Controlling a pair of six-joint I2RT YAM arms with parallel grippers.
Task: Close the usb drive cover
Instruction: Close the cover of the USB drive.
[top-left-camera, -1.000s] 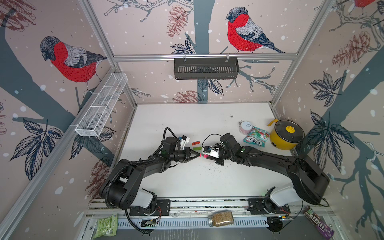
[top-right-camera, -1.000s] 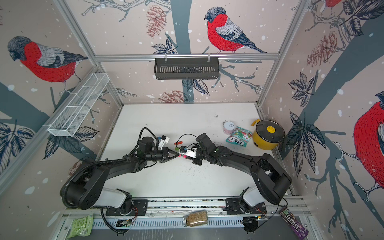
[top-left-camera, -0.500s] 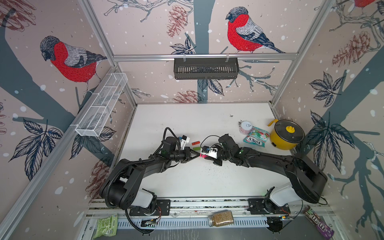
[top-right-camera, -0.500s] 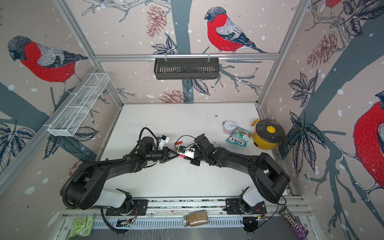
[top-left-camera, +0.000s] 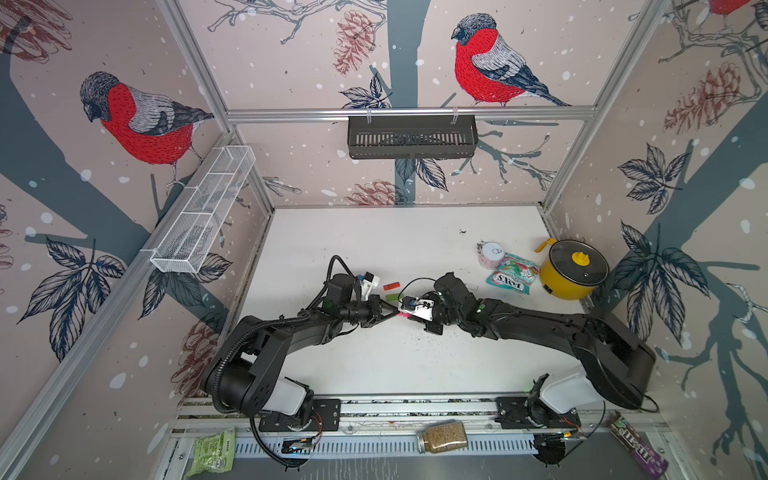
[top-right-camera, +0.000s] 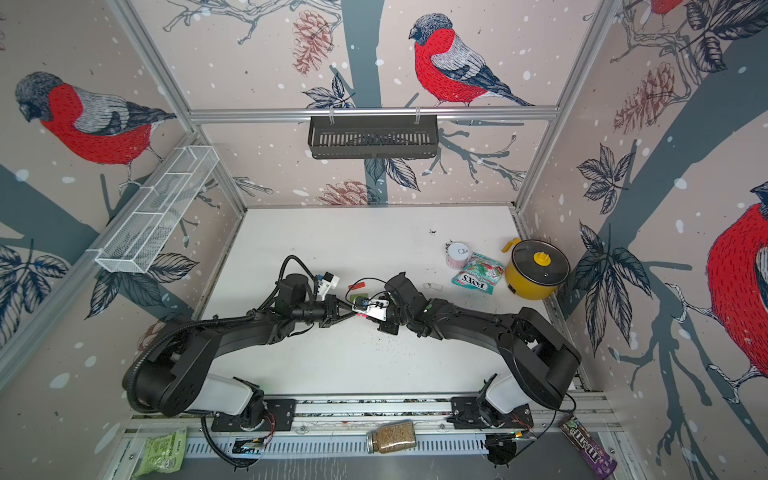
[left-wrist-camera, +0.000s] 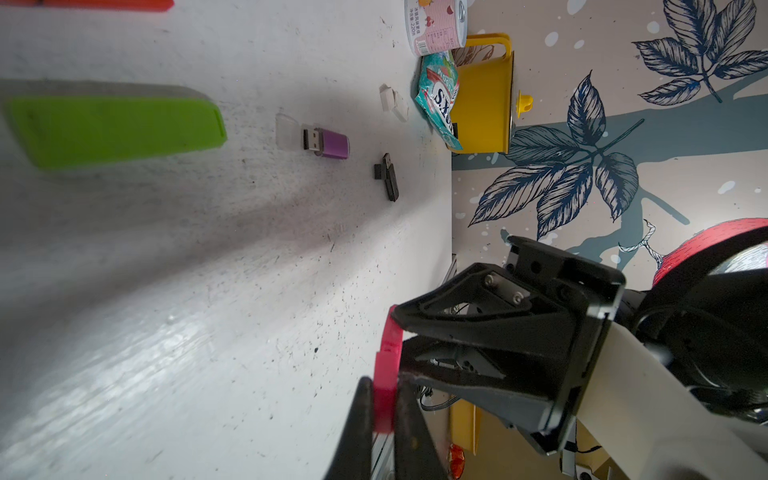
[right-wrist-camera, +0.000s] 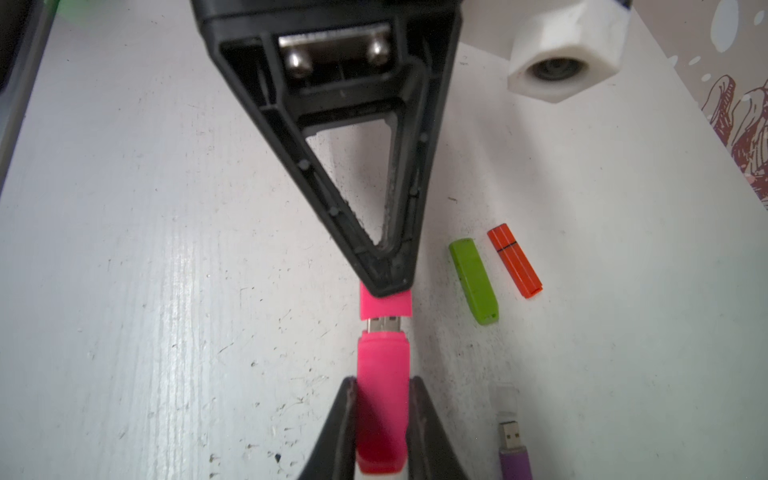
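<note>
Pink drive (right-wrist-camera: 382, 399) nearer cap (right-wrist-camera: 385, 309), plug (right-wrist-camera: 384, 324) outside

Left arm (top-left-camera: 291, 332) and right arm (top-left-camera: 540, 328) are matte black with white bases (top-left-camera: 286, 395); a ribbed black cable (top-left-camera: 227, 351) follows the left. Left claw (right-wrist-camera: 386, 291): triangular, two silver screws (right-wrist-camera: 297, 60).

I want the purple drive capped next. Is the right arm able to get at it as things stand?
Likely not yet: the purple drive lies bare close by, but the right end effector is shut on the pink drive, whose pink cap is not yet on.
</note>
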